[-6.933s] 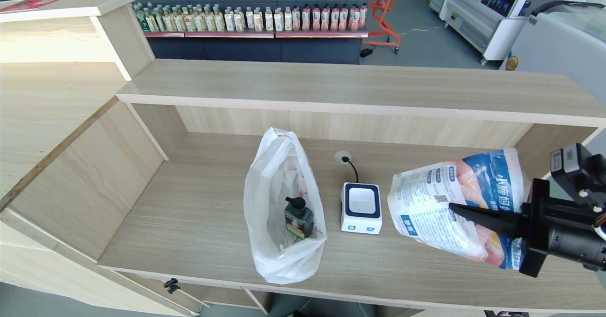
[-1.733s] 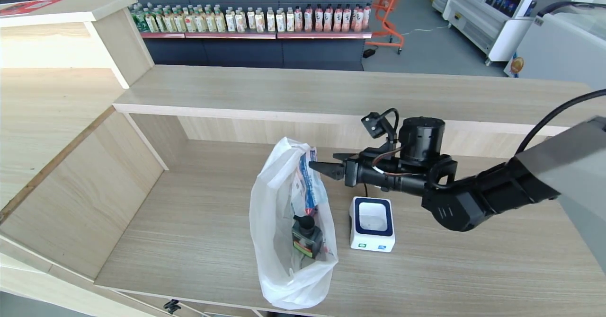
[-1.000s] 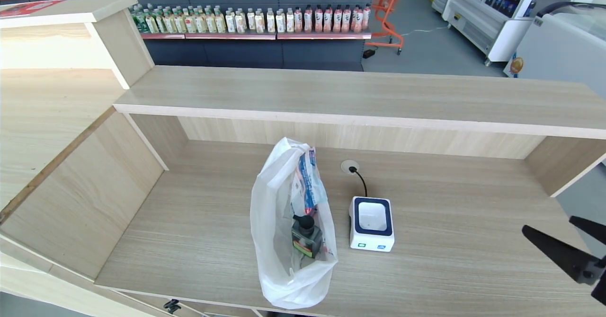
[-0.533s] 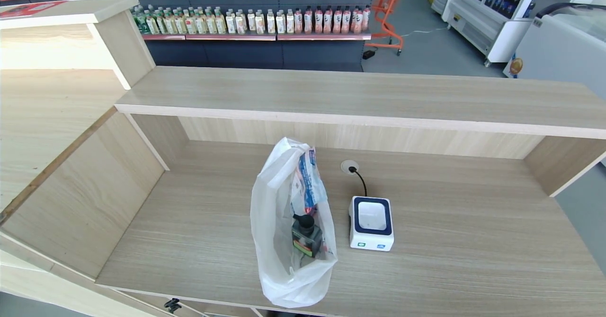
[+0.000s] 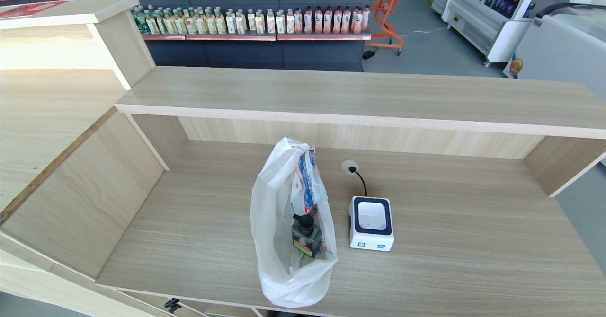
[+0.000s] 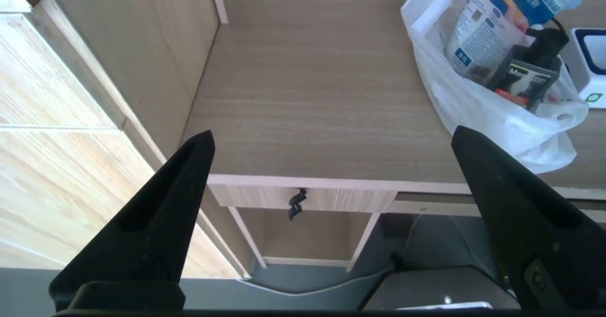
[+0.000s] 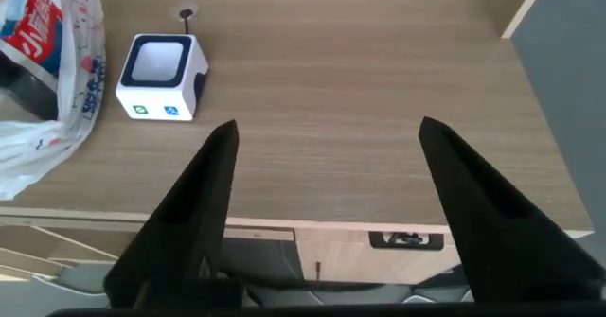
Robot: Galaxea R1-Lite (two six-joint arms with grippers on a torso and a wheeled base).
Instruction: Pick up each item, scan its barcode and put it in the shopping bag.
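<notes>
A white plastic shopping bag (image 5: 274, 241) stands open on the counter, also seen from the left wrist (image 6: 492, 118) and right wrist (image 7: 43, 137). Inside it stand a blue and white snack packet (image 5: 307, 184) and a dark pump bottle (image 5: 305, 236). A white and blue barcode scanner (image 5: 371, 222) sits just right of the bag, its cable running to a hole in the counter. My left gripper (image 6: 331, 175) is open, held back off the counter's front edge on the bag's left. My right gripper (image 7: 327, 175) is open too, back from the front edge, right of the scanner (image 7: 156, 76).
The wooden counter (image 5: 464, 241) has a raised shelf (image 5: 360, 94) along its back and side walls at both ends. A drawer with a small lock (image 6: 298, 202) sits under the front edge. Store shelves with bottles (image 5: 251, 19) stand far behind.
Earlier my right gripper held the snack packet, carried it to the bag and let it go there. The arm then drew back to the right and left the head view.
</notes>
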